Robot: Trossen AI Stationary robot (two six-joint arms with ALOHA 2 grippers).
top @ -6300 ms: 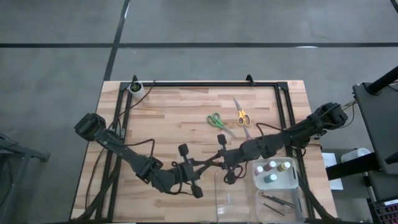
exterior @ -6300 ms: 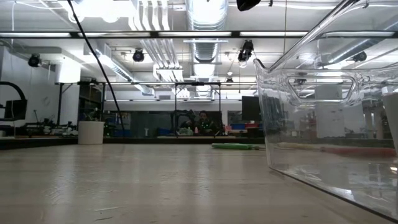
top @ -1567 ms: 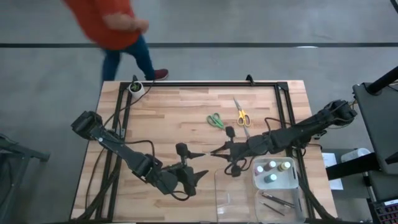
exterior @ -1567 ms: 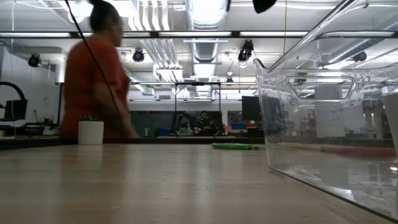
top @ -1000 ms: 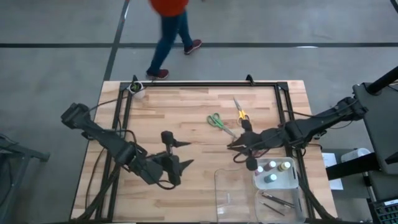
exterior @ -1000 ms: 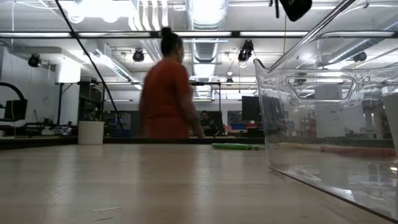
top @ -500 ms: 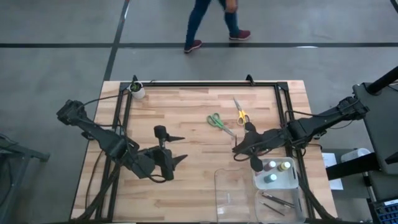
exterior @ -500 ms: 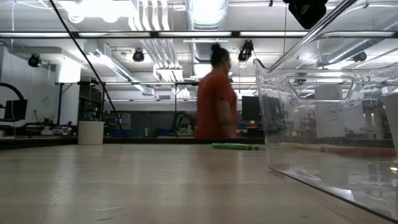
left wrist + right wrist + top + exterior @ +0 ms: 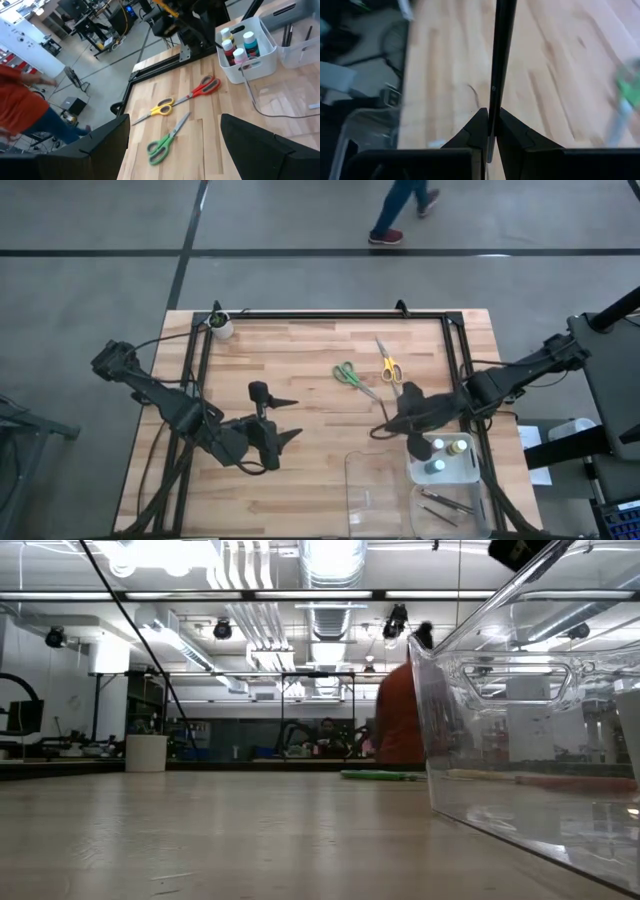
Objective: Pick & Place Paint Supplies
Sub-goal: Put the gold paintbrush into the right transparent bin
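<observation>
Right gripper [image 9: 489, 131]: fingers pinched on a thin dark brush [image 9: 501, 60], held above the table [image 9: 300, 360] at 9 o'clock of the white bin of paint bottles [image 9: 442, 448]. Green scissors [image 9: 346, 373] and yellow scissors [image 9: 389, 367] lie at its 11–12 o'clock. Left gripper [image 9: 287, 421]: fingers spread apart, nothing held, 9 o'clock side.

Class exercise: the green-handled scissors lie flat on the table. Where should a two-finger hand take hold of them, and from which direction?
Grip the green scissors from straight above, fingers across the narrow neck where the blades meet the handle loops. They lie flat and closed on the table, so no side approach can get under them. The yellow scissors lie apart, leaving room to come down.
</observation>
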